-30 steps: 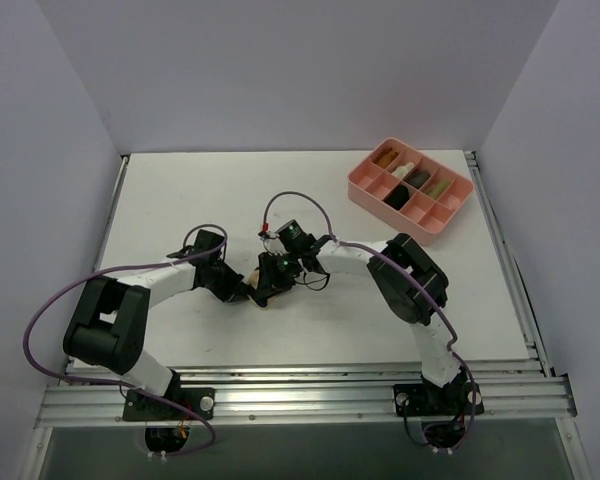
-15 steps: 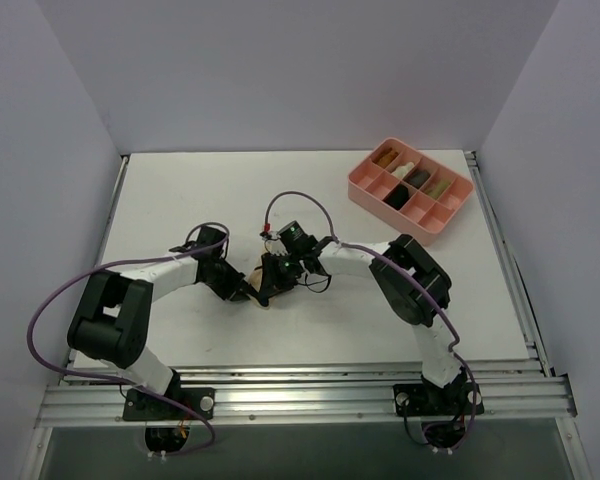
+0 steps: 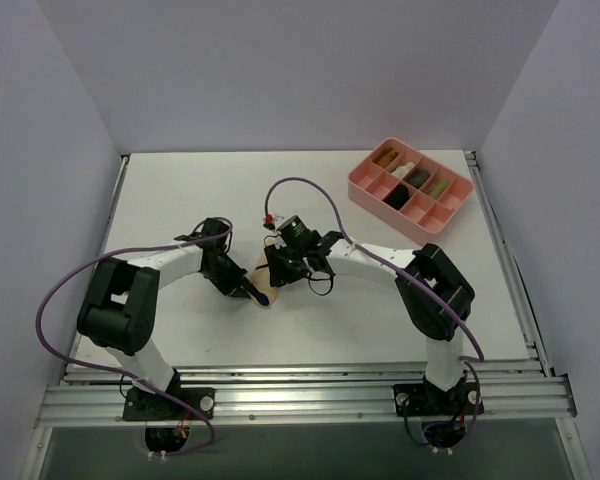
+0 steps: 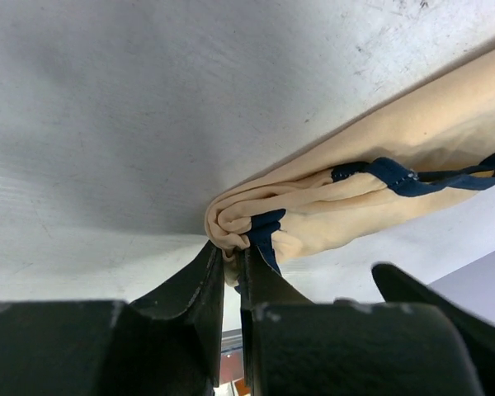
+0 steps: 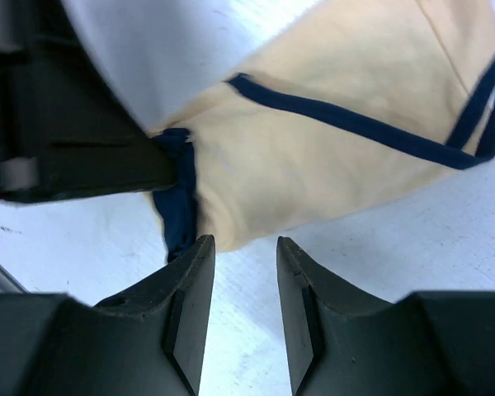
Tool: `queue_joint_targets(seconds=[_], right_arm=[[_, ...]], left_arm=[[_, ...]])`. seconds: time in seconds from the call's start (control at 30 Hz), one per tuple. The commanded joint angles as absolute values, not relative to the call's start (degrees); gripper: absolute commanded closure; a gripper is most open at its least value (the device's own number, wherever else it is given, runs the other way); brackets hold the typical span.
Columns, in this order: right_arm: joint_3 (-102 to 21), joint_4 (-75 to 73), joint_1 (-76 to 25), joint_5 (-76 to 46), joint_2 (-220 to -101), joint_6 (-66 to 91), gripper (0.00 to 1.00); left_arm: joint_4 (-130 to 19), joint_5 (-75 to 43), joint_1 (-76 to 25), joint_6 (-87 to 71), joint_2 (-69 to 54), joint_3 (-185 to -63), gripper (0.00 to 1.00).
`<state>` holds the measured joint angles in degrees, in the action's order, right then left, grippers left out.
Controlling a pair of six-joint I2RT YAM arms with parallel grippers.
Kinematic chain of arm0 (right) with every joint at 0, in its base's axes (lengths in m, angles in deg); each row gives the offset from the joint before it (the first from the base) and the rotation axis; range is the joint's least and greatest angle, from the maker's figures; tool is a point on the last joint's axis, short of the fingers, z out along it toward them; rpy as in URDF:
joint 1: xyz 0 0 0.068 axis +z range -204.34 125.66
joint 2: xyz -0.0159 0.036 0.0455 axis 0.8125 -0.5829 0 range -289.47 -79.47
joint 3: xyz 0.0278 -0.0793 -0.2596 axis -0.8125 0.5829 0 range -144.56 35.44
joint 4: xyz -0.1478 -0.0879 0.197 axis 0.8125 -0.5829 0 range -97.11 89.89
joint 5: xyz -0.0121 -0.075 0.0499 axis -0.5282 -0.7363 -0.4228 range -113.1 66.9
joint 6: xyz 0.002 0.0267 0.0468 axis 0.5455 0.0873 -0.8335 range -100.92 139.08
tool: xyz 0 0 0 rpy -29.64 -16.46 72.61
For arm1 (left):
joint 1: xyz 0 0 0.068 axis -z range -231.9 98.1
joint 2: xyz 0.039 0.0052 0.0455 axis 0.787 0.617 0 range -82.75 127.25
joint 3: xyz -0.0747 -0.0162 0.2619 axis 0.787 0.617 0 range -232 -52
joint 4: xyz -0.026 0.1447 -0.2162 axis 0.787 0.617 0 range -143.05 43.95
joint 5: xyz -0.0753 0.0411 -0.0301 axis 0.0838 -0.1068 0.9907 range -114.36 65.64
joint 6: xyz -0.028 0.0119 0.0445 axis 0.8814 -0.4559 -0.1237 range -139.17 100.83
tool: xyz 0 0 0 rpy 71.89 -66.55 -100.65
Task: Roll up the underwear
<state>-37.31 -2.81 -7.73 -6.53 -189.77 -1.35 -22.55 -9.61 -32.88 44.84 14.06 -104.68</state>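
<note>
- The left gripper (image 4: 231,262) is pinching one end of the underwear (image 4: 355,186). Its jaws are standing narrow, with a fold of tan cloth and dark trim caught between the tips.
- The underwear is lying on the white table (image 3: 180,190) near its middle, between the two grippers. It is partly rolled, and its layers are curling in at the pinched end.
- In the left wrist view its long axis is running away from the left jaws, up and to the right. From above, too little cloth is showing to judge the direction.
- The right gripper (image 5: 246,272) is hovering just beside the cloth's near edge. Its jaws are standing partly apart with bare table showing between them, so they are gripping nothing. Whether one tip is brushing the cloth cannot be told.
- Judging from this, the left arm is the one already holding on. The right would need to be closing on the edge lying just ahead of its tips.
- The pink tray (image 3: 352,190) is sitting well apart at the far right.
- No brand, label or writing is showing anywhere.
</note>
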Motion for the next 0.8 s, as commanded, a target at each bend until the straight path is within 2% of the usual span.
queue_joint_targets(seconds=[0.0, 0.27, 0.47, 0.77], right_arm=[[-38.22, -4.60, -1.89, -17.72, -184.16, 7.11, 0.68], [-35.23, -0.12, 5.94, -30.21, -182.83, 14.77, 0.63], [-33.73, 3.14, 9.20, -33.47, -183.18, 19.07, 0.59], [-32.68, 4.98, 12.97, -38.57, -184.50, 27.42, 0.60]], left_arm=[[-17.90, -12.14, -33.01, 42.45, 17.70, -106.22, 0.98], [-15.09, -8.36, -33.10, 40.60, 21.13, -108.60, 0.98], [-12.36, -7.57, -33.18, 38.66, 22.88, -110.09, 0.98], [-9.20, -7.13, -33.18, 37.26, 24.65, -112.37, 0.98]])
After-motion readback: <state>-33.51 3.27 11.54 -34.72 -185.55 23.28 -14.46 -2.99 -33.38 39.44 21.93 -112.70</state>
